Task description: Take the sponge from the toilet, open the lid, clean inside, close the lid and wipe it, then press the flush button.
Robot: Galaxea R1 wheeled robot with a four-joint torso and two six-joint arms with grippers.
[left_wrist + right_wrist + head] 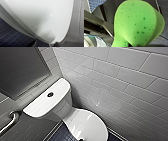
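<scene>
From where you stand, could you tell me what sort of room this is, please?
Most likely a bathroom: a white toilet with its lid shut, a flush button on the tank top, and glossy tiled walls.

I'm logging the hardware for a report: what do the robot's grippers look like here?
Little can be made out. The left gripper is a dark, blurred tip; the right gripper is a dark piece by the sponge. No cables or markings are legible.
</scene>
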